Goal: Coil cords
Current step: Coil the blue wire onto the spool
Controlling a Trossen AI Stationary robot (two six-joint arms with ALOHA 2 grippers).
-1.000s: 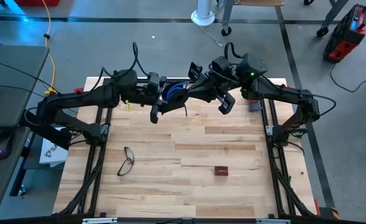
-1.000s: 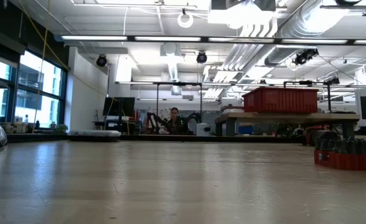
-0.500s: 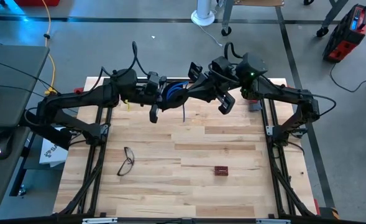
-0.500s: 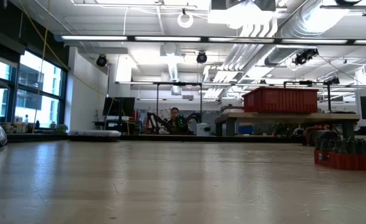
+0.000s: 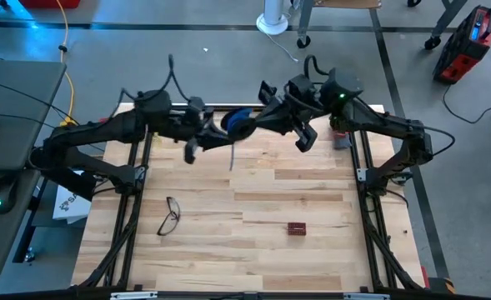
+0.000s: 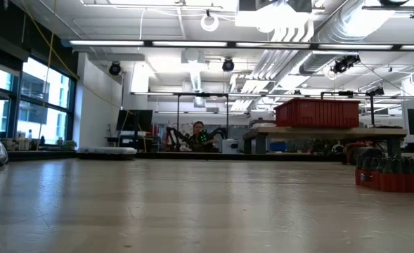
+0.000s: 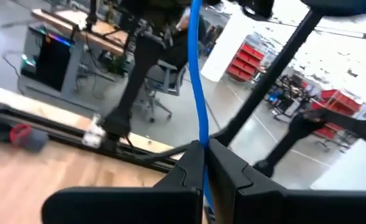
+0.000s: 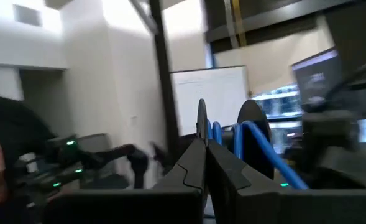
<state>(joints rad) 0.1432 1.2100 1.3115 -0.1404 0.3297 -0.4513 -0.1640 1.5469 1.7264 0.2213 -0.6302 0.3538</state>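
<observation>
Mid-air at the table's twelve o'clock, the left gripper (image 5: 202, 127) and right gripper (image 5: 247, 123), both clamped on the cords (image 5: 237, 124), hold a mostly wound coil, tail dangling.

Cord coil (image 5: 238, 123) mid-air between both arms, eyeglasses (image 5: 170, 215) front-left on table (image 5: 253, 250)

A large open robotics lab or workshop is showing: exposed ceiling ducts (image 6: 291, 31) and strip lights (image 6: 122, 43) are running overhead, workbenches (image 6: 319, 132) are carrying a red bin (image 6: 317, 112), and red shelving (image 7: 248, 61) is standing on a concrete floor (image 5: 228, 67).
</observation>
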